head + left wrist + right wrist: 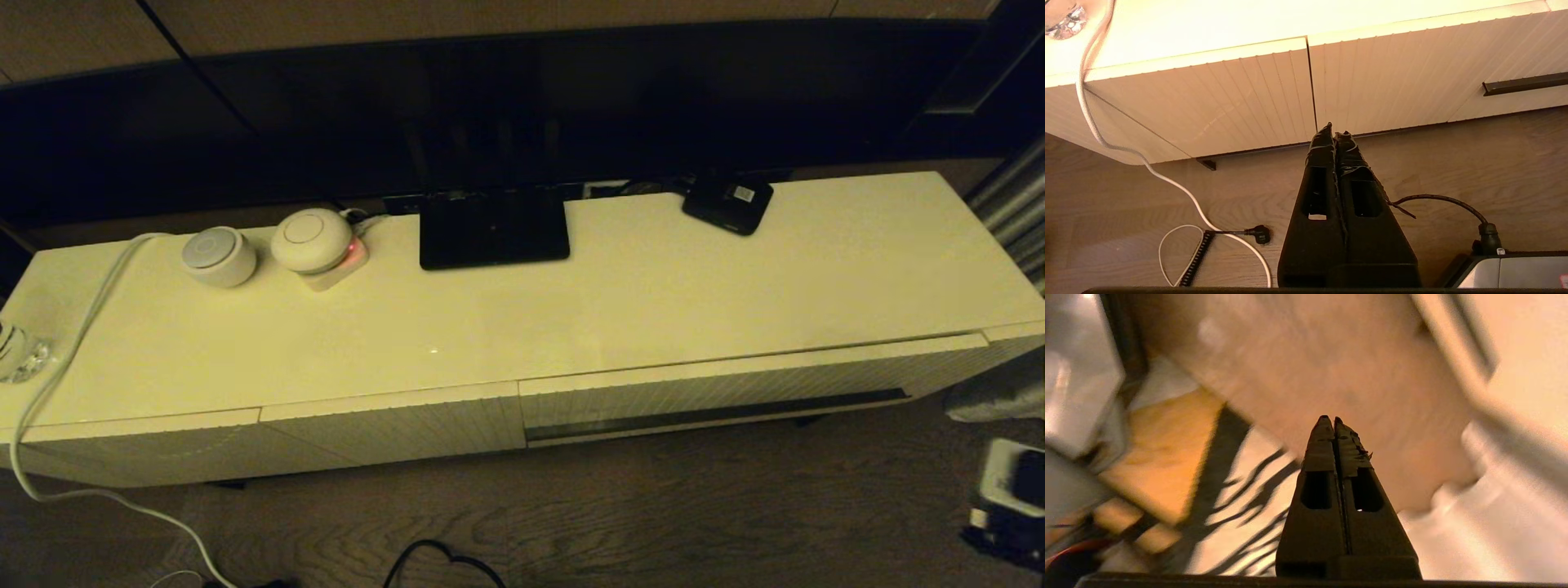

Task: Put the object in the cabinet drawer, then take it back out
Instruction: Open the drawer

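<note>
The black umbrella is out of view in all three views. The cabinet drawer (718, 382) is the wide ribbed cream front on the right of the low cabinet, pushed in flush, with its dark slot (718, 413) along the lower edge. Part of that slot (1525, 83) shows in the left wrist view. My left gripper (1333, 128) hangs shut and empty over the wooden floor, facing the seam between two shorter ribbed fronts. Also shut and empty, my right gripper (1329, 418) is over the floor beside the cabinet's right end. Only the right gripper shows in the head view.
On the cabinet top (571, 310) stand two round white devices (219, 256) (312, 239), a black stand base (492, 228), a small black box with a white label (728, 202) and a glass item (18, 351). A white cable (1180, 188) and a black plug (1260, 234) lie on the floor.
</note>
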`<state>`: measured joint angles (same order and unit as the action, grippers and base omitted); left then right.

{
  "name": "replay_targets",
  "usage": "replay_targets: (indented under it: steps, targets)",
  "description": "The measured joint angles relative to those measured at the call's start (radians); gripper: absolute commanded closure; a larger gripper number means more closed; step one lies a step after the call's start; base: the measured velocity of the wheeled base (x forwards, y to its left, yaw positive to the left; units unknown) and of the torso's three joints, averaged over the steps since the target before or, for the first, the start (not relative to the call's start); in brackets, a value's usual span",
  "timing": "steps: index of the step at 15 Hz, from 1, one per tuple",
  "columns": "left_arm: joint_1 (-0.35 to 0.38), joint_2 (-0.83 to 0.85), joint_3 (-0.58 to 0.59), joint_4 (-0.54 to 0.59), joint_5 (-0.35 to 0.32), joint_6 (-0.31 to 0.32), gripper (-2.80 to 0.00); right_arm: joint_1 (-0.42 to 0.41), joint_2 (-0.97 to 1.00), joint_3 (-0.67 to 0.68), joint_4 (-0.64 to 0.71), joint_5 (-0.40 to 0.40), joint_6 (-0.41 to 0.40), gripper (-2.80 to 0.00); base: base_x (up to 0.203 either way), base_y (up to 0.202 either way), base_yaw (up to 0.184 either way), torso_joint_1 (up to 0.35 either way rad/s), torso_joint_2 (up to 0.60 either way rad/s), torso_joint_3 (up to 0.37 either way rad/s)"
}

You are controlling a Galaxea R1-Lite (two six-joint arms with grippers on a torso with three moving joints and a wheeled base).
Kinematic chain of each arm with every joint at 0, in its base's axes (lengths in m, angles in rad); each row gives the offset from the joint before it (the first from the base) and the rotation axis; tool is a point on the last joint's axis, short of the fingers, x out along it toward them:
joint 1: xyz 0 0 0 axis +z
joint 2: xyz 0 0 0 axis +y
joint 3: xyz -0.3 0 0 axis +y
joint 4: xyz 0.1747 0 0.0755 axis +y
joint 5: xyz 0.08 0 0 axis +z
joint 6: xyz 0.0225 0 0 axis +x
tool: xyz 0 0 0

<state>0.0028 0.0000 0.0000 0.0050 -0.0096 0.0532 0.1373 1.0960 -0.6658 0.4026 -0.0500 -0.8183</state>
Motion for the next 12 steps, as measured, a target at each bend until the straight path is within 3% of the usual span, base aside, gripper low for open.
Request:
replay_targets:
  steps: [6,12]
  targets:
    - [0.000,0.000,0.000,-0.001,0.001,0.001,0.00,0.156,0.366,0.027,-0.370,0.001,-0.249,0.00,0.000,0.000,0.000,0.000,0.00,0.000]
    - [0.000,0.000,0.000,-0.001,0.001,0.000,0.00,0.225,0.576,0.084,-0.707,0.002,-0.290,0.00,0.000,0.000,0.000,0.000,0.00,0.000]
